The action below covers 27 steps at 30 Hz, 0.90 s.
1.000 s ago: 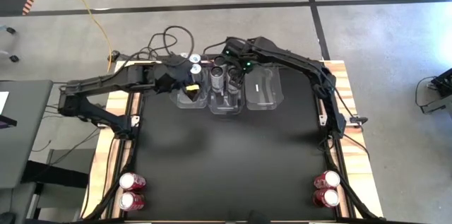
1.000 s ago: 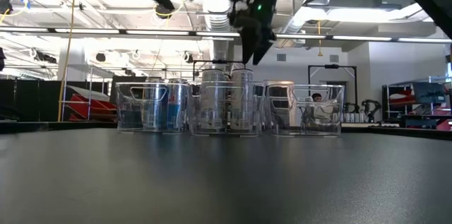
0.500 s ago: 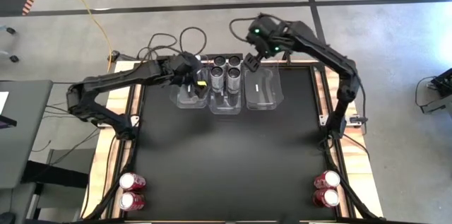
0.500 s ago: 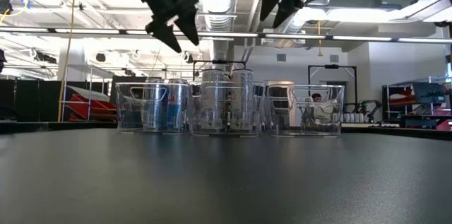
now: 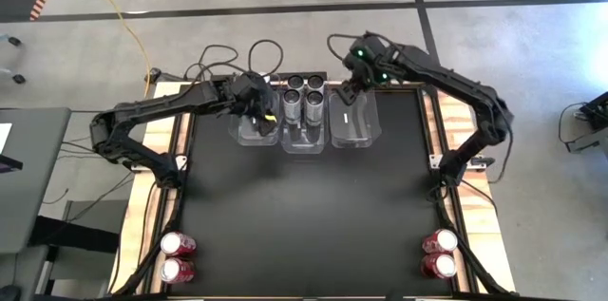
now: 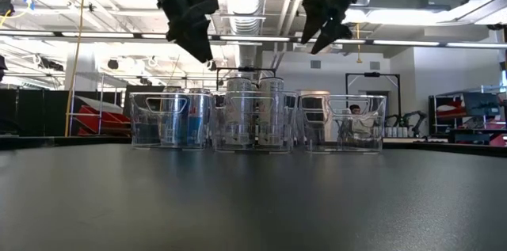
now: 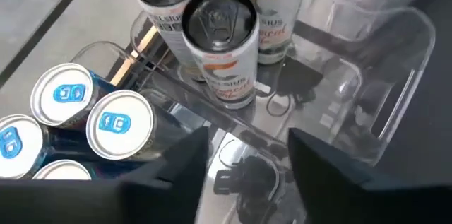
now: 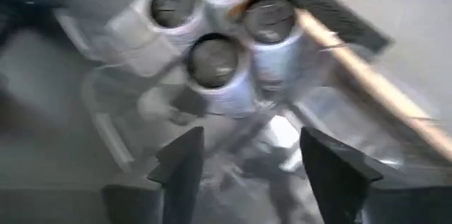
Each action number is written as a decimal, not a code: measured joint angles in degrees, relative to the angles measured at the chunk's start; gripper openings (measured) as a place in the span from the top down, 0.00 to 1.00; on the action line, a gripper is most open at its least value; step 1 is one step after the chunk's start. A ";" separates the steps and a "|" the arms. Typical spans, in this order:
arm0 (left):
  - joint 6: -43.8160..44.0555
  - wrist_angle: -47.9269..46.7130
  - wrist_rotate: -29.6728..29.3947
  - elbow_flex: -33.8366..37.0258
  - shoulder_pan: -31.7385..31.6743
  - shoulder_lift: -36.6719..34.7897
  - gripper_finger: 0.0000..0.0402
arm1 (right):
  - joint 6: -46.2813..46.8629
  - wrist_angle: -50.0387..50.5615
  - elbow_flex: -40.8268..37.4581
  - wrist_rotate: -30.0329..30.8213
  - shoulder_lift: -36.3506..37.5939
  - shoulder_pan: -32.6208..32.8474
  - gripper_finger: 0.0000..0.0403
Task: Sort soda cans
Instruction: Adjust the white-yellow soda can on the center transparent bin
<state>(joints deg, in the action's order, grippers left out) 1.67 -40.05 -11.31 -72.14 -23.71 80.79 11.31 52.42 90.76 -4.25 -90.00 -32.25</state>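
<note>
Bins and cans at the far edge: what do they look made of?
Bins: clear, glossy hard plastic by the look; the room and the cans show straight through the walls, with glare on the rims.

Cans: thin metal, probably aluminium; dull silver tops with pull tabs, printed sides. The blue ones have blue tabs on silver lids.

Mat: matte black, material unclear.
</note>
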 joint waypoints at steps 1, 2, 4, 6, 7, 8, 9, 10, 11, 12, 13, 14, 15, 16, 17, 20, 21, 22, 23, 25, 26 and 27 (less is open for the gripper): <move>-0.45 -0.21 0.17 0.00 -0.28 0.00 0.59 | 1.09 -2.47 -2.55 -1.38 1.07 0.00 0.41; -0.90 -0.33 0.35 0.00 -0.67 0.00 0.63 | 2.18 -4.34 -4.87 -1.98 2.12 0.07 0.44; -2.47 -0.58 1.21 0.00 -1.90 0.00 0.71 | 3.93 -7.00 -8.86 -2.10 3.90 0.11 0.50; -4.67 -0.50 3.68 0.00 -3.31 0.00 0.77 | 5.46 -8.99 -11.86 -2.08 5.26 0.04 0.57; -5.74 -0.46 4.98 0.00 -3.93 0.00 0.80 | 6.41 -10.05 -13.07 -2.06 5.83 0.00 0.61; -6.57 -0.34 6.06 0.00 -4.47 0.05 0.82 | 7.08 -10.71 -14.04 -2.04 6.43 0.00 0.66; -7.16 -0.06 6.72 0.00 -4.91 0.33 0.85 | 7.54 -11.65 -14.89 -2.04 6.99 0.02 0.70; -7.67 0.09 7.15 0.00 -5.28 0.70 0.87 | 7.90 -12.70 -15.62 -2.06 7.48 0.05 0.74; -8.18 -0.20 7.65 0.00 -5.84 1.03 0.90 | 8.19 -13.60 -16.26 -2.06 7.89 0.07 0.78; -8.85 -0.48 8.23 0.00 -6.30 1.57 0.92 | 8.38 -14.11 -16.80 -2.06 8.19 0.11 0.82; -9.39 -0.22 8.46 0.00 -6.53 2.32 0.94 | 8.63 -14.66 -17.18 -2.06 8.36 0.11 0.86; -9.90 0.44 8.90 0.00 -6.61 3.00 0.96 | 8.81 -14.88 -17.20 -2.06 8.38 0.09 0.89; -10.56 1.12 9.58 0.00 -6.80 3.83 0.98 | 8.79 -15.30 -17.20 -2.06 8.38 0.10 0.93; -11.26 2.02 9.83 0.00 -6.86 4.71 0.99 | 8.83 -15.77 -17.20 -2.06 8.38 0.24 0.95; -11.74 3.61 10.01 0.00 -6.84 5.77 0.99 | 8.81 -16.29 -17.20 -2.03 8.38 0.36 0.97; -11.92 6.65 10.49 0.00 -6.62 8.41 0.99 | 9.28 -17.57 -17.18 -2.04 8.38 0.62 0.98; -11.78 6.83 10.51 0.00 -6.62 9.15 0.99 | 9.65 -17.58 -17.18 -2.04 8.38 0.76 0.97; -11.48 7.26 10.50 0.00 -6.62 9.84 0.99 | 9.72 -17.55 -17.18 -2.04 8.38 0.76 0.97; -11.30 7.50 10.42 0.00 -6.63 10.43 0.99 | 9.80 -17.54 -17.18 -2.04 8.38 0.76 0.96; -11.44 7.81 10.31 0.00 -6.78 11.40 1.00 | 9.86 -17.22 -17.18 -2.04 8.38 0.72 0.96; -11.51 8.29 10.11 0.00 -6.88 11.75 1.00 | 9.86 -17.13 -17.18 -2.04 8.38 0.72 0.96; -11.52 8.90 10.03 0.00 -6.95 12.16 1.00 | 9.86 -17.17 -17.18 -2.04 8.38 0.70 0.97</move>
<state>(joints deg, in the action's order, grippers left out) -9.85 -31.15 -1.28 -72.14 -30.65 92.95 21.17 35.25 73.58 -6.28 -81.62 -31.55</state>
